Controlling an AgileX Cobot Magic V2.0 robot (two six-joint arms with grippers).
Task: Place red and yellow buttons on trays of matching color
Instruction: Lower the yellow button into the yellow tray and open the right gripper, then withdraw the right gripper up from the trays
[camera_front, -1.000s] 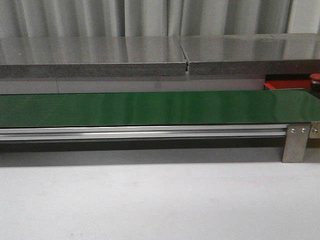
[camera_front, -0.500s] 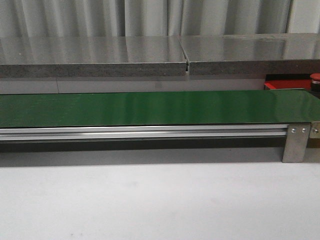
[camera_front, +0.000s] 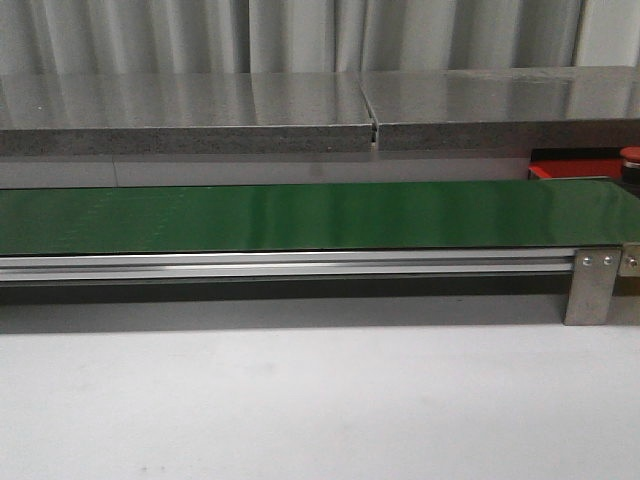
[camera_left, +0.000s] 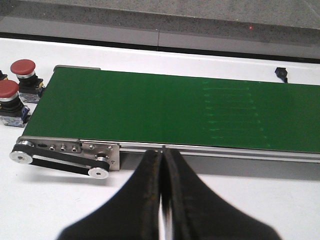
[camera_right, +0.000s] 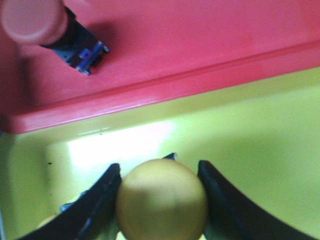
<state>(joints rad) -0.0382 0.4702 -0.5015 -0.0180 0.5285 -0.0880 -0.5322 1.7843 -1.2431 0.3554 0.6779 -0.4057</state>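
Right gripper (camera_right: 161, 200) clamped on yellow button (camera_right: 162, 200) above yellow tray (camera_right: 250, 130); red button (camera_right: 47, 30) lying in red tray (camera_right: 200, 45) just beside. Left gripper (camera_left: 162, 190) clenched with nothing in it, near green belt (camera_left: 175, 112); two red buttons (camera_left: 15, 82) at belt end

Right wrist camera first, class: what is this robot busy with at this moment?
The right gripper is shut on a yellow button, holding it over the yellow tray. Next to that tray is the red tray, with one red button already lying in it. The left gripper is shut and empty, hanging near the green belt, which carries nothing. Two more red buttons wait on the table by the belt's end.
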